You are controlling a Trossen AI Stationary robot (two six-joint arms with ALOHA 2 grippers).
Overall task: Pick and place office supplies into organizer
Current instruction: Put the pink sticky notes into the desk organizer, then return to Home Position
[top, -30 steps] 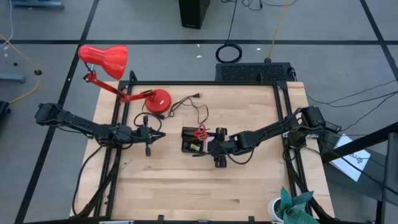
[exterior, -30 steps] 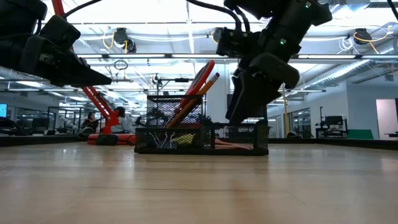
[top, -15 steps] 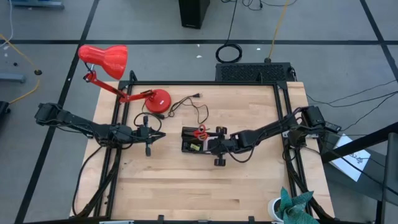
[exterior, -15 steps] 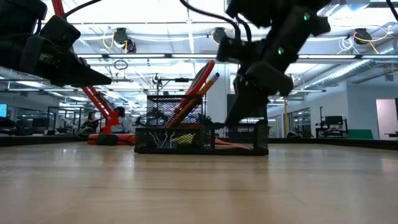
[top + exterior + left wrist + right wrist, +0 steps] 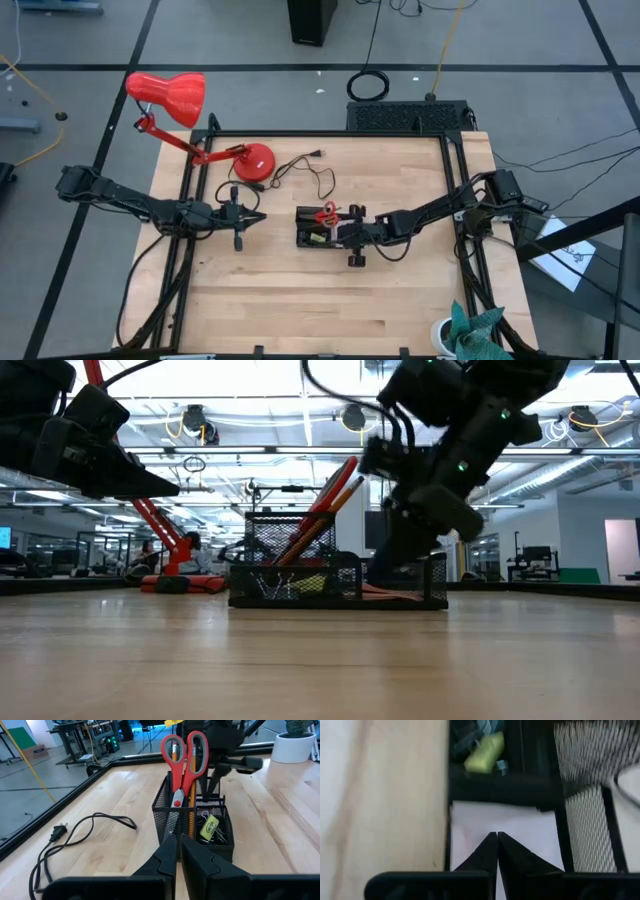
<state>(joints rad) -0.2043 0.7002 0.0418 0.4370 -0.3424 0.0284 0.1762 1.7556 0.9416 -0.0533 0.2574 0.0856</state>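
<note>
The black mesh organizer [image 5: 301, 238] stands mid-table. Red-handled scissors [image 5: 183, 750] and orange pencils [image 5: 336, 498] stick up from its tall cup. A small yellow item [image 5: 482, 754] and binder clips [image 5: 216, 836] lie in a low compartment. A pale pad [image 5: 525, 837] lies flat in another. My right gripper [image 5: 497, 835] is shut, with its tips down in the pad's compartment. My left gripper [image 5: 179, 840] is shut on nothing and hovers left of the organizer. My right gripper has its shut fingertips [image 5: 490, 842] on the top face of the pale pad [image 5: 470, 835], near the pad's middle. The fingers slant down from the table's right side. The pad lies flat on the compartment's floor. In the low view the organizer's wall [image 5: 400, 575] hides the tips.
A red desk lamp [image 5: 250, 162] stands at the table's far left, its head [image 5: 168, 95] out past the edge. Its black cord [image 5: 312, 172] lies loose behind the organizer. A potted plant [image 5: 470, 335] stands at the near right corner. Bare wood lies toward the near edge.
My right gripper has sunk into the organizer's low compartment and tipped a little toward level. The whole organizer has slid a little toward the table's right edge, staying upright with its contents.
</note>
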